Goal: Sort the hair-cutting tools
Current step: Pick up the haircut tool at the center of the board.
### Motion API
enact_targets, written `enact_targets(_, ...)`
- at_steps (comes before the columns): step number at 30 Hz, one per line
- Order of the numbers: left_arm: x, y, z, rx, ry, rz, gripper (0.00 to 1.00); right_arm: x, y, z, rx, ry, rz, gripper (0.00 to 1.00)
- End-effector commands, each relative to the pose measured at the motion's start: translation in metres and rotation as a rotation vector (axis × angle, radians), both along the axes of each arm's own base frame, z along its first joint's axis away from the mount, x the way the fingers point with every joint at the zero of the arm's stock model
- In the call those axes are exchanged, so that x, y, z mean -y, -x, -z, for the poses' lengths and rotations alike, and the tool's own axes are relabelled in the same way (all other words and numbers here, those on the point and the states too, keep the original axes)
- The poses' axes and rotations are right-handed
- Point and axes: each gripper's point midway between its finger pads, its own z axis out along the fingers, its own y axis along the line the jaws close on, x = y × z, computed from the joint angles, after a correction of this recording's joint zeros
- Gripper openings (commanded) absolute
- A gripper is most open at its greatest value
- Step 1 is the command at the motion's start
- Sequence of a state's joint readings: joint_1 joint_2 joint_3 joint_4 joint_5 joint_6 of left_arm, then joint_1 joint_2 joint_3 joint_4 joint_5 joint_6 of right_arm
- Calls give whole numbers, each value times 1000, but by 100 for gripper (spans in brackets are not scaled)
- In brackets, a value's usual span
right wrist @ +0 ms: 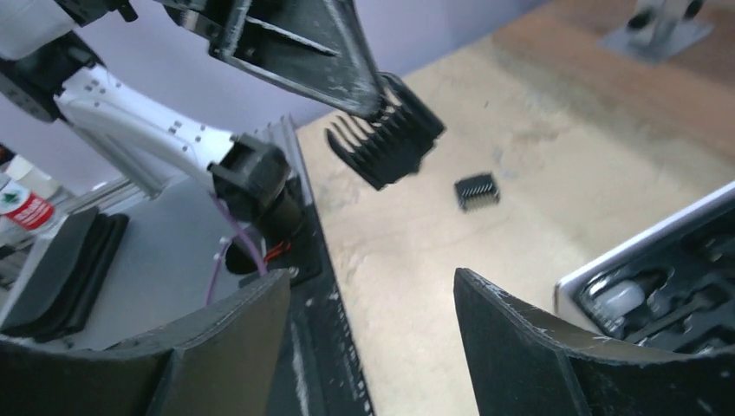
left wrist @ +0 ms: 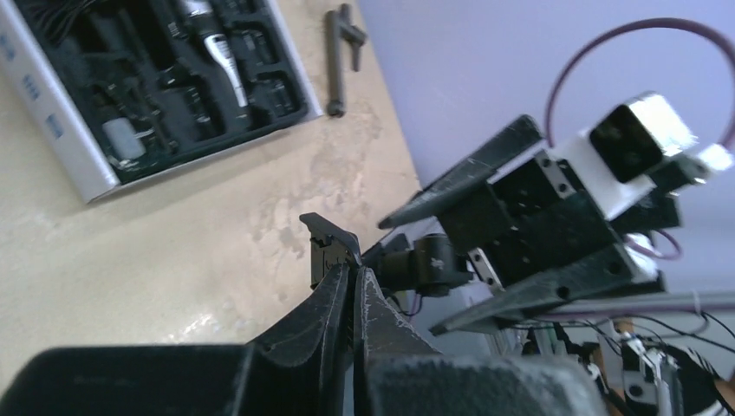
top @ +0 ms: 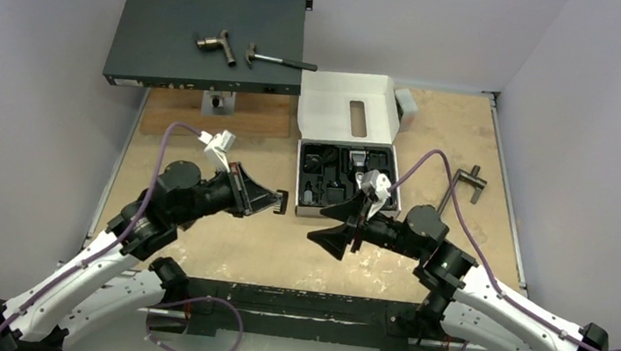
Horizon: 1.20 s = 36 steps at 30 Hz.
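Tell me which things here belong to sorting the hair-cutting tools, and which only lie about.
For the job: hair clipper, held comb, loose comb, kit box.
Lying about: hammer, pipe fitting, T-shaped handle, black case, wooden board.

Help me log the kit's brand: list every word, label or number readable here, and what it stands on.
Nothing legible.
White case rim, blue marks: blurred.
Red-and-white label off the table: blurred.
Dark rack unit, white marks on its front: too small.

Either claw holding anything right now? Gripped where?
Left claw pinches a black comb attachment by its back end, teeth free. Right claw is open and empty.
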<state>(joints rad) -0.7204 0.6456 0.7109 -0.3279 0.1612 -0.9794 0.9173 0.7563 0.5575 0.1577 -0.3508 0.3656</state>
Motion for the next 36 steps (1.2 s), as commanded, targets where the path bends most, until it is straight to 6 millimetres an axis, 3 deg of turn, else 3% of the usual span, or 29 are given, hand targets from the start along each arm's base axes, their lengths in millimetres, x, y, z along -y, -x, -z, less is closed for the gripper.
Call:
enact_targets(1, 0, 37, -56, 121, 65, 204, 0, 9, -20, -60, 272, -138, 133, 72)
enact_targets(5, -4, 50, -77, 152, 139, 266, 0, 19, -14, -80, 366, -223, 187, 83)
enact_targets(11, 3, 59, -86, 109, 195, 349, 0, 3, 4, -92, 532, -129, 234, 99)
enact_targets(16, -1, 59, -101, 110, 180, 353, 0, -20, 19, -92, 722, 31, 262, 99)
enact_targets(23, -3, 63, -108, 102, 135, 380, 0, -36, 27, -88, 810, 99, 243, 99)
enact_targets(36, -4, 69, -101, 108, 117, 412, 0, -46, 35, -119, 827, -35, 245, 98)
